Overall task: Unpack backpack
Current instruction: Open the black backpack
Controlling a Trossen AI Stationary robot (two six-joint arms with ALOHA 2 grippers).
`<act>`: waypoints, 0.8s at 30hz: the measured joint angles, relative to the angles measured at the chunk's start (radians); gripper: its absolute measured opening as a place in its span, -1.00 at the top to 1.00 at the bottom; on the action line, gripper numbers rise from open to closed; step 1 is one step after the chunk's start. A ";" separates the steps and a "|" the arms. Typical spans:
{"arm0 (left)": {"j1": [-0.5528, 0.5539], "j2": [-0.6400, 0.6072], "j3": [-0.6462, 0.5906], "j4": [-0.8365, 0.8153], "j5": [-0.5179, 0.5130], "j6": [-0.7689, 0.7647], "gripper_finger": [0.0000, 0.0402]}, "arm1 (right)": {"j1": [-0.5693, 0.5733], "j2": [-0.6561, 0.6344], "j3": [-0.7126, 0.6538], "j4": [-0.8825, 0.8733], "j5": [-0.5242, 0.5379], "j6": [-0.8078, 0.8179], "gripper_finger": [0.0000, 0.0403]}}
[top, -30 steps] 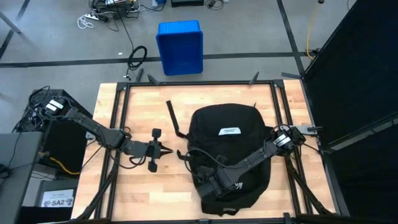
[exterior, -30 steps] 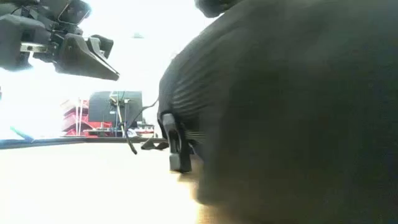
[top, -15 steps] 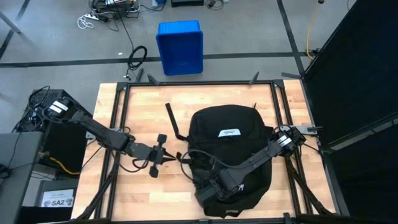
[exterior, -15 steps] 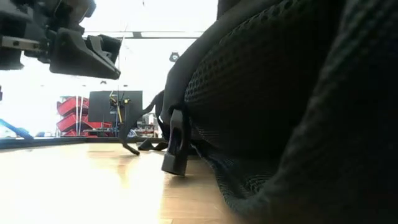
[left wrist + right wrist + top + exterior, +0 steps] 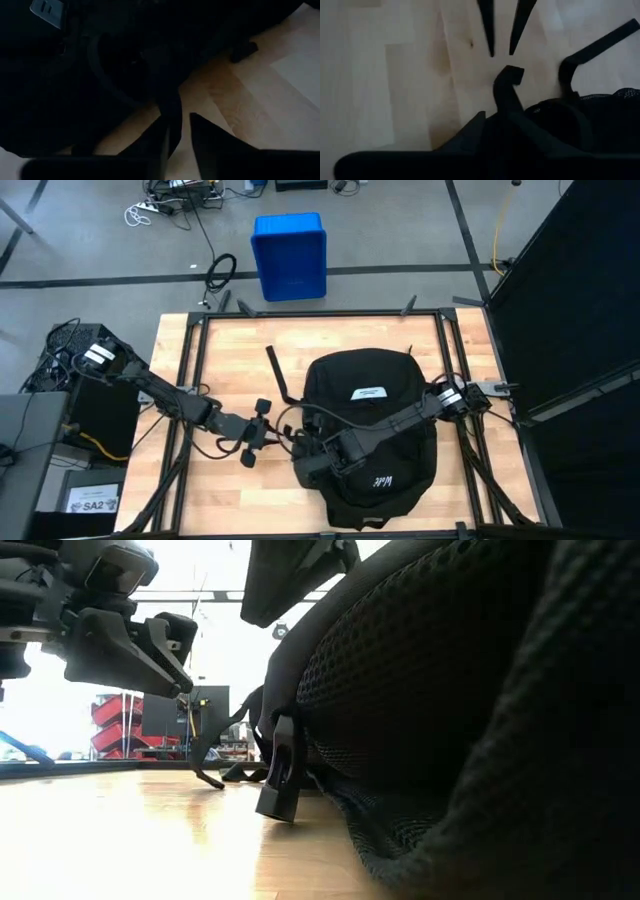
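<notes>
The black backpack (image 5: 372, 425) lies flat on the wooden table, white label (image 5: 368, 392) up. In the low view its buckle (image 5: 277, 788) hangs from a side strap and touches the table. My right arm reaches across the backpack. My right gripper (image 5: 303, 465) sits just off its left edge, slightly open at a black strap (image 5: 506, 92). My left gripper (image 5: 283, 437) hovers over the table left of the backpack, slightly open. Its fingertips (image 5: 488, 30) point at the strap's bent free end (image 5: 512, 74), a little short of it. My right gripper is slightly open at a narrow black strap (image 5: 505, 107), a short way back from the strap's free end. It comes slanting down from the table's right. Beyond the fingertips the strap stands up off the wood and its end bends over like a hook.
A long loose strap (image 5: 278, 375) lies on the wood left of the backpack's top. A blue bin (image 5: 290, 255) stands on the floor beyond the table's far edge. Bare wood lies left of and beyond the backpack. Black frame rails (image 5: 190, 380) line the table's sides.
My right gripper has left the backpack's front pocket, going up and toward the table's left edge, turning as it went; it is now off the pack's left side. My left gripper has come down and moved toward the table's near edge.
</notes>
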 joint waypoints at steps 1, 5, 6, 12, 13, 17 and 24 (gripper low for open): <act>0.003 0.008 0.000 0.005 0.000 -0.006 0.51 | -0.002 0.000 0.000 0.001 0.000 0.000 0.60; 0.031 0.068 0.000 0.019 0.000 -0.053 0.23 | -0.003 0.000 0.000 0.003 0.000 0.000 0.49; 0.040 0.089 0.000 0.024 0.001 -0.057 0.18 | -0.003 0.000 0.000 0.004 0.000 0.000 0.46; 0.102 0.205 0.000 0.106 0.019 -0.079 0.03 | 0.002 0.000 0.000 0.003 0.000 -0.001 0.41; 0.112 0.220 0.000 0.123 0.023 -0.081 0.04 | 0.004 0.000 0.000 0.003 0.000 -0.001 0.42; 0.136 0.242 0.025 0.130 0.056 -0.082 0.25 | 0.006 0.000 0.000 0.003 0.000 -0.004 0.47; 0.137 0.242 0.090 0.105 0.137 -0.052 0.95 | 0.006 0.000 0.000 -0.001 0.000 -0.028 0.57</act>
